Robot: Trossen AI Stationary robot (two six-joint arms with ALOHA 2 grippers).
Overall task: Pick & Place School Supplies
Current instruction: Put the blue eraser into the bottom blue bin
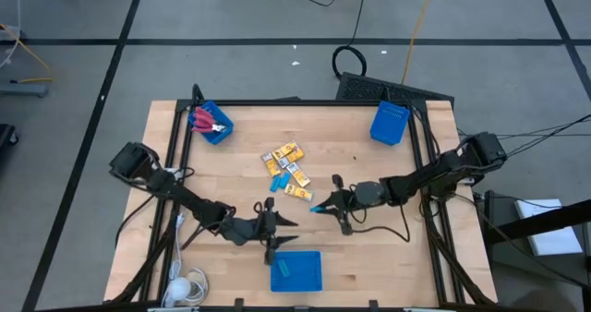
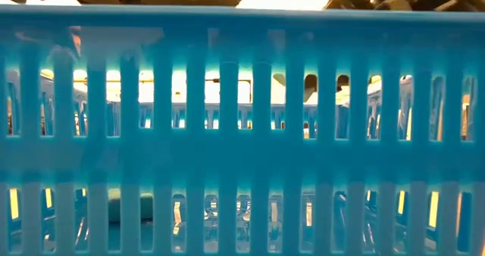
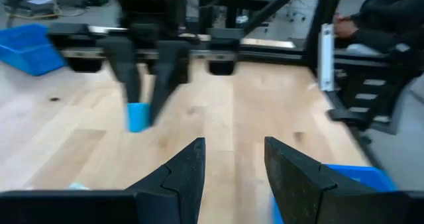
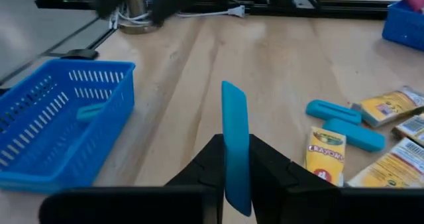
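Observation:
In the right wrist view my right gripper (image 4: 236, 174) is shut on a light-blue oblong piece (image 4: 235, 128). In the high view this gripper (image 1: 329, 204) is just off the near edge of the cluster of supplies. That cluster lies at mid-table: yellow-orange crayon packs (image 1: 287, 163) and two more light-blue pieces (image 4: 334, 110). Red-handled scissors (image 1: 205, 120) lie in the far-left blue bin (image 1: 218, 130). My left gripper (image 1: 284, 227) is open and empty, just beyond the near blue basket (image 1: 295, 270). Another light-blue piece (image 4: 89, 111) lies in that basket. My right gripper pinches the light-blue piece between its two fingers, holding it on edge. In the left wrist view the fingers (image 3: 129, 71) point down, and the piece's free end (image 3: 138, 116) sticks out below them. I cannot tell whether that end clears the table.
A third blue bin (image 1: 389, 123) stands at the far right of the table. The near basket's slatted wall (image 2: 242, 142) fills the low view. A white cable bundle (image 1: 185, 284) lies at the near-left corner. A seated person (image 3: 384, 18) is beyond the table's edge.

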